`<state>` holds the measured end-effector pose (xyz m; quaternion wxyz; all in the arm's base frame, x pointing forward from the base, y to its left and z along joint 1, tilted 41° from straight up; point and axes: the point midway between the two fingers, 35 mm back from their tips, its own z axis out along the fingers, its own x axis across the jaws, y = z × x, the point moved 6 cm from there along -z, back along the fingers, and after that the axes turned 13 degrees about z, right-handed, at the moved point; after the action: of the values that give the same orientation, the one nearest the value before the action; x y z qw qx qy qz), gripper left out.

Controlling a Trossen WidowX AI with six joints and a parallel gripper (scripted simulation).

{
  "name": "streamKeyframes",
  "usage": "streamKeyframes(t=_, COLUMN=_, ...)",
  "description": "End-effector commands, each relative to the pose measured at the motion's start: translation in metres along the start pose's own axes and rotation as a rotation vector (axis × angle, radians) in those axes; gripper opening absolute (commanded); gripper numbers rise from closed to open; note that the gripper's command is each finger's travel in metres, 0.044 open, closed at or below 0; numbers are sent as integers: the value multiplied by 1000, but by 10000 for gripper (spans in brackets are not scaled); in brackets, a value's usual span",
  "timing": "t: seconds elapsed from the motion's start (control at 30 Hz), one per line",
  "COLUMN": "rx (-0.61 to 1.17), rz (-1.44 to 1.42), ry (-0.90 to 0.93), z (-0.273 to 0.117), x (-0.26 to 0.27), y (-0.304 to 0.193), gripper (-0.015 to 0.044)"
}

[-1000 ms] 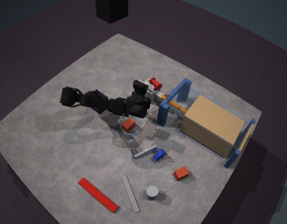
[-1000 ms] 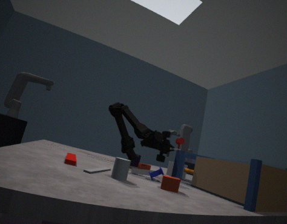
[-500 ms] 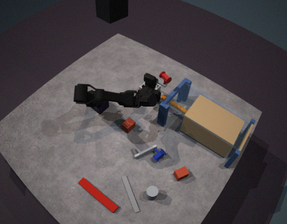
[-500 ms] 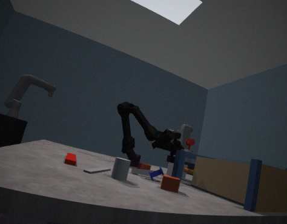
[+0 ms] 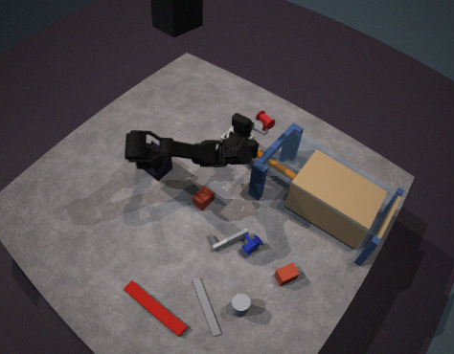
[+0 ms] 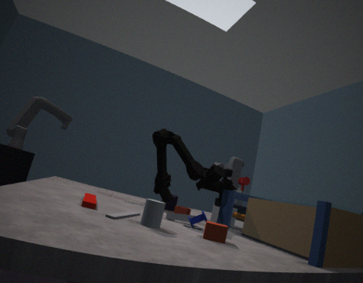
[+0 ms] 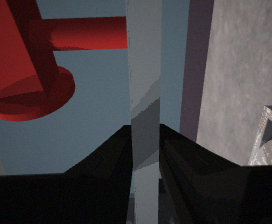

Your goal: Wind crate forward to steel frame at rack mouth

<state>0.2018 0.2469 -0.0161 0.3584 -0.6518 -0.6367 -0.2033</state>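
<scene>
My gripper (image 7: 143,132) is shut on the grey bar of the winch handle (image 5: 265,120) (image 6: 243,181) (image 7: 145,65), whose red knob sticks out to the left in the wrist view. The handle is held up off the bench. The winch (image 7: 269,131) shows only in part at the right edge of the wrist view; my arm largely covers it in the top view. The square key is not clearly visible. The tan crate (image 5: 336,191) (image 6: 276,222) sits flat in the clear-panelled cubby, with a gap to the blue steel frame (image 5: 258,181) (image 6: 226,210). An orange strap (image 5: 283,169) (image 6: 239,216) runs from its front.
A second crank with a blue knob (image 5: 251,244) (image 6: 197,219) lies on the bench (image 5: 111,249). Two orange-red blocks (image 5: 203,197) (image 5: 286,274), a grey cylinder (image 5: 240,304) (image 6: 152,214), a grey flat bar (image 5: 206,307) and a red bar (image 5: 155,308) (image 6: 89,200) are also there.
</scene>
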Motion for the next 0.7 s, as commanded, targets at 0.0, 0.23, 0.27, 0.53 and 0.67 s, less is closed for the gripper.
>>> streamKeyframes(t=0.0, rx=1, rz=2, ry=9, z=1, x=-3, y=2, gripper=0)
streamKeyframes(t=0.23, rx=1, rz=2, ry=9, z=1, x=-13, y=3, gripper=0)
streamKeyframes(t=0.27, rx=1, rz=2, ry=9, z=1, x=-13, y=3, gripper=0)
streamKeyframes(t=0.53, rx=1, rz=2, ry=9, z=1, x=-22, y=5, gripper=0)
streamKeyframes(t=0.67, rx=1, rz=2, ry=9, z=1, x=-22, y=5, gripper=0)
